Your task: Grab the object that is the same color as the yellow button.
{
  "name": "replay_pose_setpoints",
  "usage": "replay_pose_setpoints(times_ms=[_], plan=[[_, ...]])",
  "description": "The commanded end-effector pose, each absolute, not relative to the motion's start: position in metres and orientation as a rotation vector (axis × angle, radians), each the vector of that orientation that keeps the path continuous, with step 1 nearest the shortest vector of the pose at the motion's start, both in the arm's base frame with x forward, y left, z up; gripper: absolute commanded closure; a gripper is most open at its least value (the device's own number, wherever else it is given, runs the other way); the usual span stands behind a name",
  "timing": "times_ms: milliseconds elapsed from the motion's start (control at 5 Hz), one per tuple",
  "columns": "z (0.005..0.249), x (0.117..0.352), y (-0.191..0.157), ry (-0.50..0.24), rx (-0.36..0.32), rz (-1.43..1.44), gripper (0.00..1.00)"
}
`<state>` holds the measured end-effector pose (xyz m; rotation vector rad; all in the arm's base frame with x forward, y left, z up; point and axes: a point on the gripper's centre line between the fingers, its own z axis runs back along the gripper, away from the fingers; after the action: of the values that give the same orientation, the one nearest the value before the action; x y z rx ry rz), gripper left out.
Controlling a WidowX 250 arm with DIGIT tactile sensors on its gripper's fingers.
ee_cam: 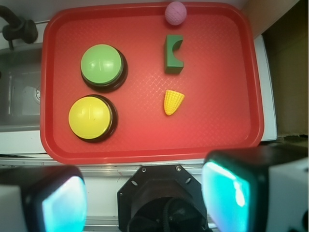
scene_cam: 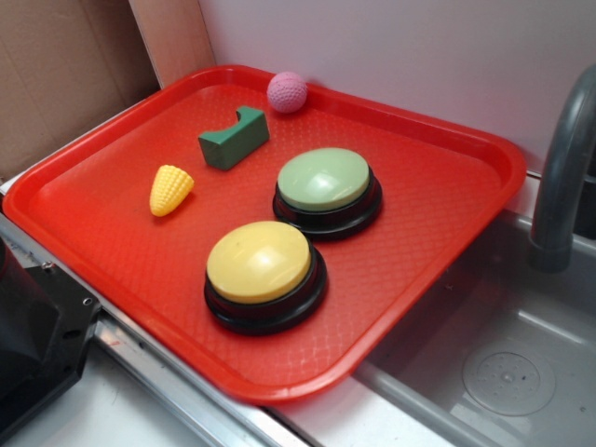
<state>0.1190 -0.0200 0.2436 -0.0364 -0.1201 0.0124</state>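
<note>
Since nothing has been picked up yet, the corn cob lies loose on the red tray, just beside the green block (yellow button well apart). The gripper hangs off the tray's near edge, fingers spread and empty.

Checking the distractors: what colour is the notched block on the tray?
Dark green. The block shows best in the wrist view, between the pink ball and the corn.

Setting: toy kitchen mock-up in a lab
Evidence: grey sink basin with drain, grey faucet
Backdrop: cardboard panel, plain white wall
</note>
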Motion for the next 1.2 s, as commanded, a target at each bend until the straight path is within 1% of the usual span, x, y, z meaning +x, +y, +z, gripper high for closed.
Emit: replay_pose_setpoints(times_ms=[0,200,400,600,800,1000], plan=[[0.244,0.119,-0.020,-0.120,-0.036,0.012,0.00],[0.194,0.151,0.008,-0.122,0.039,0.087,0.00],[0.149,0.187,0.005,-0.152,-0.042,0.194,0.00],[0.136,0.205,0.012,-0.181,-0.025,0.384,0.00],[0.110,0.202,0.029,-0.140,-0.121,0.616,0.00],[0.079,0.201,0.031,-0.094,-0.085,0.577,0.00]])
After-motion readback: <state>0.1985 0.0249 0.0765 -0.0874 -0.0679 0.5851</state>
